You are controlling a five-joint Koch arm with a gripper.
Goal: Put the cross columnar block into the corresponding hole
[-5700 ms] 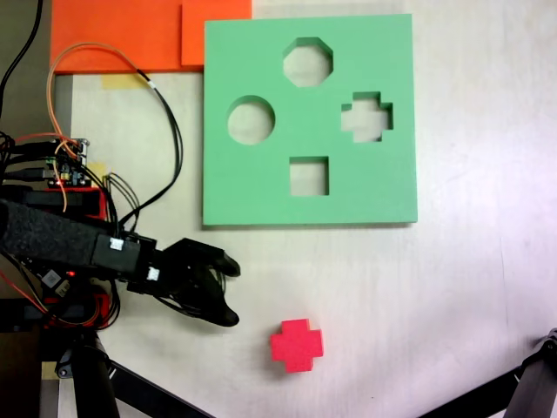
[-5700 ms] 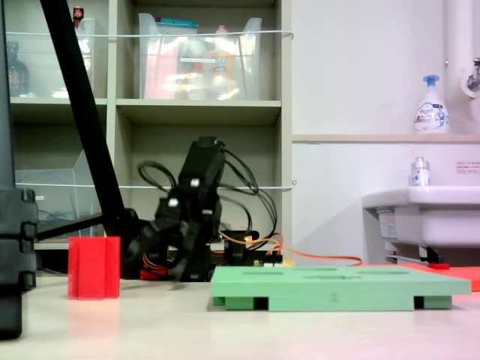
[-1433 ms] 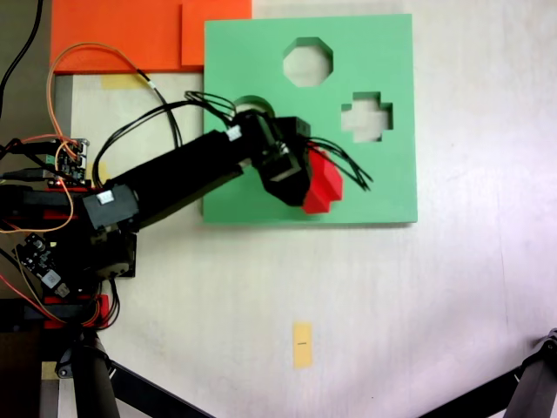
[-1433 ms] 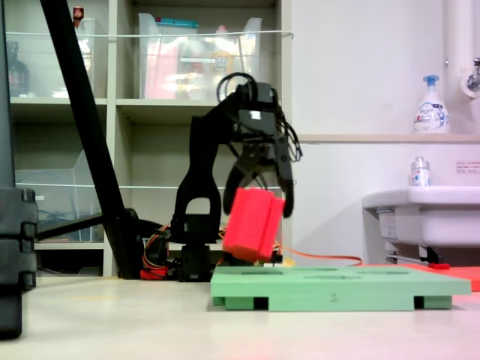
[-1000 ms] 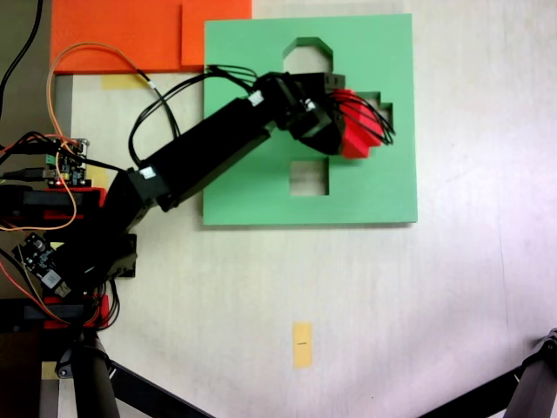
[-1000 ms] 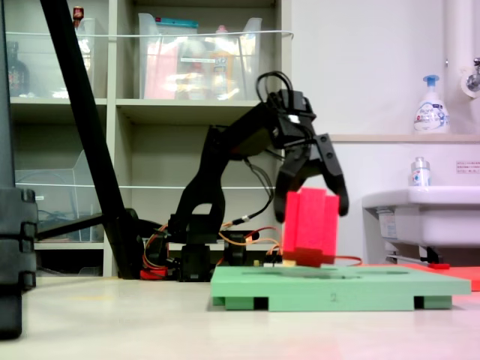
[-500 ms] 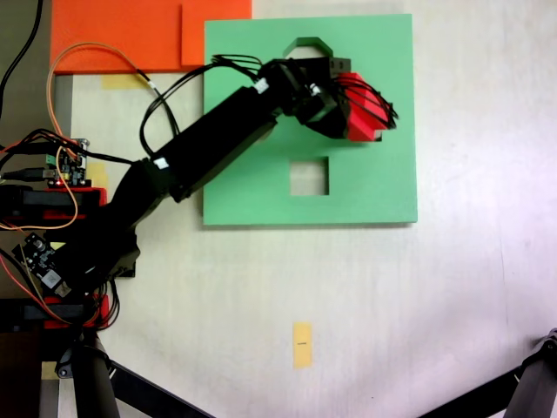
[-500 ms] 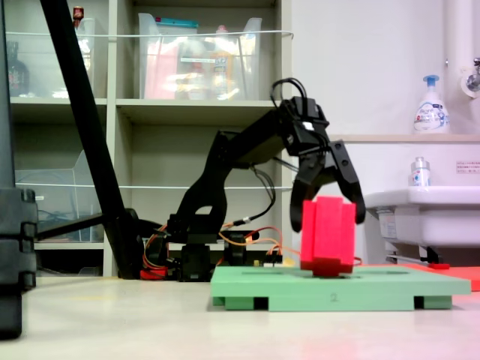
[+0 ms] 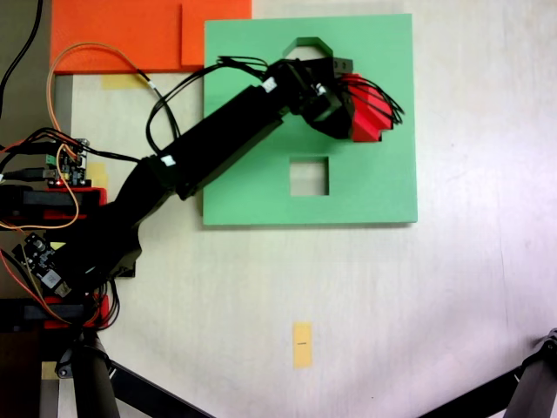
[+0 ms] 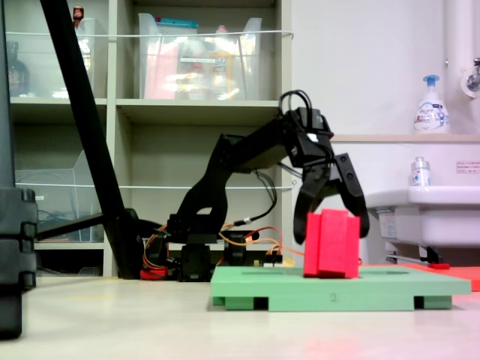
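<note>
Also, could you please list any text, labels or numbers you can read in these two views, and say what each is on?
"2": a faint mark on the front edge of the green square foam board in the second exterior view.
White pump bottle on the ledge: blue label, too small to read.
Sign at the second exterior view's right edge: red marks, illegible.
First exterior view: no readable text.

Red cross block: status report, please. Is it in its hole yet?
Pincer shut on red cross block. Block upright on green foam board, lower end at board level, mostly still sticking up. Cross hole hidden beneath. Nothing in the way.
</note>
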